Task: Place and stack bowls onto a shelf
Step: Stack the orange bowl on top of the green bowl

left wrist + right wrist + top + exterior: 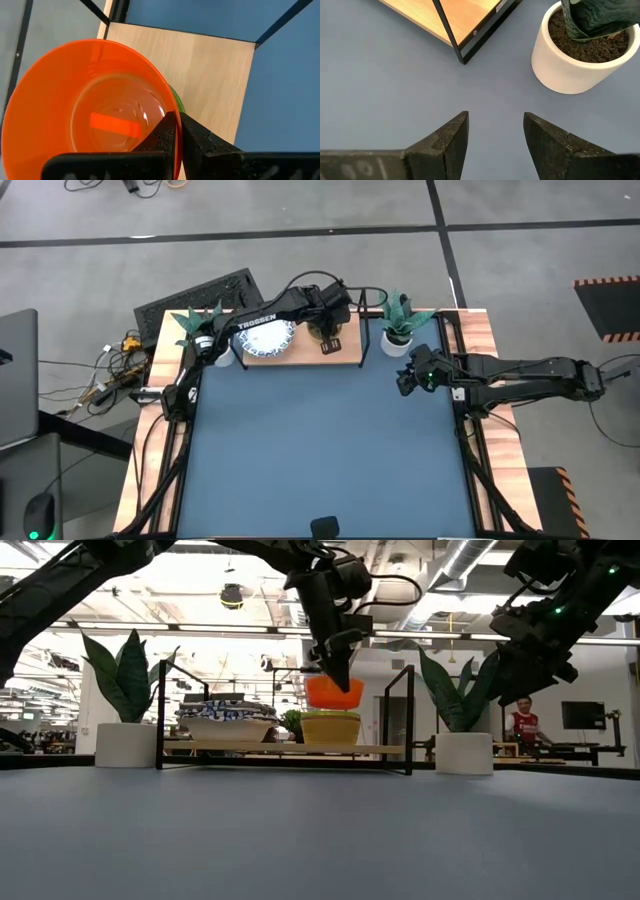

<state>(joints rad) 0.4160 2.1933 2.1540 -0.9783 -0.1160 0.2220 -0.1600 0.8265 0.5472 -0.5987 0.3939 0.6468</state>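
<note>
- Currently left gripper (338,668) clamped on the rim of the red bowl (334,692), holding it in the air just above the stack of small bowls on the shelf (380,750); low view shows a thin gap between red bowl and stack.
- Left wrist view: one finger inside the red bowl (95,107), one outside, rim pinched between; green rim peeks out directly beneath it.
- Small stack in low view: yellow bowl (331,730) with a green bowl (331,714) rim showing on top; stands right of the shelf's middle.
- Patterned white bowls (227,724) stacked on the shelf's left part, apart from the small stack; high view shows the top one (267,338) partly under the left arm.
- Right gripper (495,131) released, fingers spread, holding nothing, hovering over bare blue counter (320,450) near the shelf's right front corner (465,55).
- White plant pot (572,62) just beside that corner; a second pot (125,744) at the shelf's left end.
- Person in red top (521,724) far back in the room.
</note>
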